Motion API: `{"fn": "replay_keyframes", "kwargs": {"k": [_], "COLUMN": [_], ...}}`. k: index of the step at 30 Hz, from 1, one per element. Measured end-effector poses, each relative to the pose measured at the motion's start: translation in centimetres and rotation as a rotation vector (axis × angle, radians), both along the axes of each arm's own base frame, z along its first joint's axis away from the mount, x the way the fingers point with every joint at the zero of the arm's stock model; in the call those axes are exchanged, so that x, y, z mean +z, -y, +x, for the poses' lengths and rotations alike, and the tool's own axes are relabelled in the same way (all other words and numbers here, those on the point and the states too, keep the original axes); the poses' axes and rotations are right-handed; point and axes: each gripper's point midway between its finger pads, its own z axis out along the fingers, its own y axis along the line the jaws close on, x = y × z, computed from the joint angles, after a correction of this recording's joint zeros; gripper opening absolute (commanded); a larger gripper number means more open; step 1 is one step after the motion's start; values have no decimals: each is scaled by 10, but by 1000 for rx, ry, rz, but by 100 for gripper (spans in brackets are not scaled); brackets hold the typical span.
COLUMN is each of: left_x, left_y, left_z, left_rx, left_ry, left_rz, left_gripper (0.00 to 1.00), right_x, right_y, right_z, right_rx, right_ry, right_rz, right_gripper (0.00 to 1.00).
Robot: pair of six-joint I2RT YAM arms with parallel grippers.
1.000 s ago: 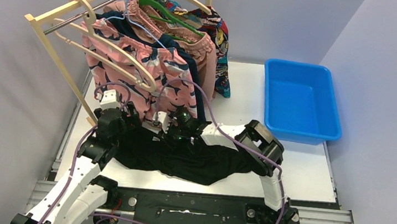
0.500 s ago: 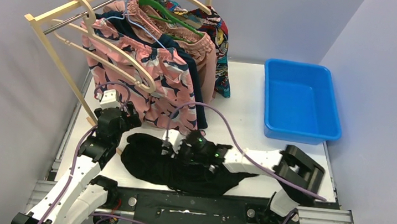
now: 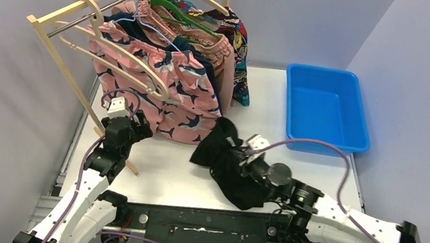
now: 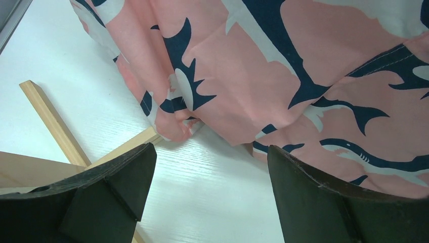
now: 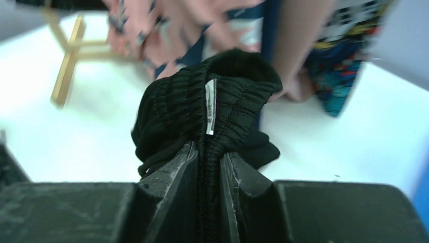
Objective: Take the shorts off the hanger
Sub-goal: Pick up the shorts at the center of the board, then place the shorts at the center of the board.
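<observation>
We see a robotics lab cell. Plain lilac partition walls (image 3: 9, 106) box in a white desk (image 3: 264, 120), and two cabled robot arms (image 3: 88, 183) are bolted to a metal rail (image 3: 350, 235) at its near edge. A small wooden clothes rack (image 3: 59, 7) and a blue plastic tub (image 3: 325, 147) stand on it.
</observation>
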Motion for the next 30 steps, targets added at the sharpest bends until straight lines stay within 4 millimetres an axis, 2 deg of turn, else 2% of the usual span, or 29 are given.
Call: {"fn": "replay_keyframes", "kwargs": {"k": [4,7,9,11,13,15,18,20,21,22,23,25,26,29,30], "left_x": [0,0,0,-1,-2,-4,-6,-7,-7,-8,-8,-8,-8,-8,-8], "left_y": [-1,-1,-1,0,0,1,3,4,4,5,5,6,7,9,10], "left_z": [0,0,0,0,1,1,1,1,1,1,2,2,2,2,2], "left_rx": [2,1,0,-2,-5,-8,-15,-21,-23,-25,-28,-33,-37,-49,-51], "left_ry": [0,-1,-2,-4,-10,-16,-24,-28,-29,-29,-29,-29,-29,-31,-31], "left_rz": [-2,-3,-3,-3,-3,-3,-5,-7,-8,-8,-10,-13,-15,-20,-21], "left_gripper": [81,81,81,81,81,81,80,80,80,80,80,80,80,80,80], "right_x": [53,82,92,89,72,43,-14,-62,-74,-85,-93,-109,-116,-131,-136], "right_y": [47,80,94,99,94,84,72,75,78,81,83,88,89,93,94], "right_z": [9,12,14,17,21,26,26,16,12,7,4,-3,-7,-13,-14], "right_rx": [-187,-309,-378,-424,-460,-488,-520,-567,-589,-612,-629,-661,-672,-713,-731], "right_ry": [61,78,69,43,-11,-92,-254,-423,-475,-537,-580,-674,-710,-789,-812], "right_rz": [128,210,254,258,223,155,40,-35,-46,-42,-32,-11,-9,-19,-26], "right_gripper": [0,0,0,0,0,2,3,10,40,62,73,90,95,99,98]}}
